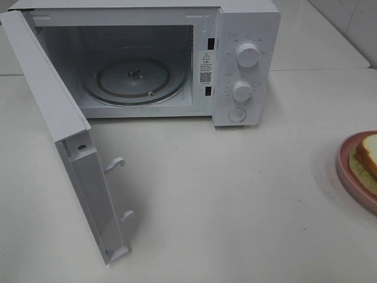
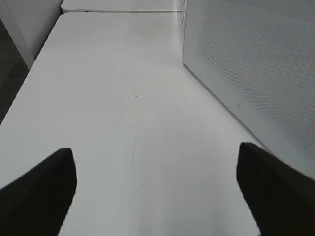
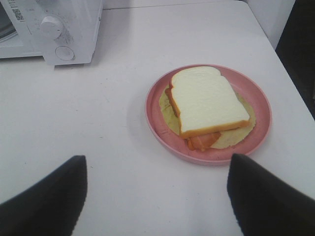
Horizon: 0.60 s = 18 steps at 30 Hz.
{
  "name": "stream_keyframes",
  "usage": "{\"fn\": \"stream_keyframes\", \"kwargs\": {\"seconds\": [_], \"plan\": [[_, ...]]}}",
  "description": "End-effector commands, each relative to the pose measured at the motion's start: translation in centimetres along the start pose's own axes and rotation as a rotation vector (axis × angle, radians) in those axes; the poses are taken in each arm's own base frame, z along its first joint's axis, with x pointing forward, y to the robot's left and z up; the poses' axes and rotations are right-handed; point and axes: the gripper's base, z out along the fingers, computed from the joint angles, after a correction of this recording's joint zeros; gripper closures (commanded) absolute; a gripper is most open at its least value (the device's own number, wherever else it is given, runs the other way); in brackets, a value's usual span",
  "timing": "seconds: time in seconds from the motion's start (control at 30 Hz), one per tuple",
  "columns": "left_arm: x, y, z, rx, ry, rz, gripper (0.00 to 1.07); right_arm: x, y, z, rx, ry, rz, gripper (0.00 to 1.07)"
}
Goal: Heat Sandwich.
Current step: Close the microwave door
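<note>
The sandwich point(image 3: 206, 101), white bread with tan crust over orange and pale yellow-green filling, lies on a round pink plate point(image 3: 258, 93). In the exterior high view the sandwich point(image 1: 368, 159) and the plate point(image 1: 347, 168) sit at the table's right edge, partly cut off. The white microwave point(image 1: 244, 65) stands at the back with its door point(image 1: 65, 135) swung wide open and its glass turntable point(image 1: 136, 79) bare. My right gripper point(image 3: 157, 196) is open, just short of the plate, holding nothing. My left gripper point(image 2: 157, 189) is open over bare table beside the microwave's open door. Neither arm shows in the exterior high view.
The open door juts toward the front on the left, with two latch hooks point(image 1: 115, 164) sticking out. Two knobs point(image 1: 246, 54) and a round button sit on the microwave's right panel. The white table's edge point(image 3: 283, 73) runs close beyond the plate.
</note>
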Motion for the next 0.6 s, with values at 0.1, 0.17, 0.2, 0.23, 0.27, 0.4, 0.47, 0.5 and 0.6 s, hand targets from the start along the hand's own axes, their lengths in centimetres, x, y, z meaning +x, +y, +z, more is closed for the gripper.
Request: {"fn": "stream_keyframes", "kwargs": {"seconds": [0.1,0.17,0.2,0.23,0.27,0.4,0.47,0.5,0.6], "plan": [[0.1,-0.1,-0.2,0.003,-0.024,-0.004,0.25,0.2,-0.1,-0.3,0.001,-0.030,-0.001,0.31],[0.1,-0.1,-0.2,0.003,-0.024,-0.004,0.25,0.2,-0.1,-0.3,0.001,-0.030,-0.001,0.31],[0.1,-0.1,-0.2,0.003,-0.024,-0.004,0.25,0.2,-0.1,-0.3,0.001,-0.030,-0.001,0.31],[0.1,-0.2,-0.2,0.015,-0.027,-0.011,0.25,0.2,-0.1,-0.3,0.001,-0.030,-0.001,0.31],[0.1,-0.2,-0.2,0.015,-0.027,-0.011,0.25,0.2,-0.1,-0.3,0.001,-0.030,-0.001,0.31],[-0.1,-0.2,-0.3,0.016,-0.033,-0.011,0.25,0.2,-0.1,-0.3,0.001,-0.030,-0.001,0.31],[-0.3,-0.1,-0.5,0.010,-0.053,-0.005,0.25,0.2,-0.1,-0.3,0.000,-0.030,0.000,0.31],[-0.6,-0.1,-0.7,0.005,-0.071,0.001,0.25,0.2,-0.1,-0.3,0.000,-0.030,0.000,0.31],[-1.4,0.0,-0.7,-0.006,-0.125,0.030,0.25,0.2,-0.1,-0.3,0.000,-0.030,0.000,0.31]]}}
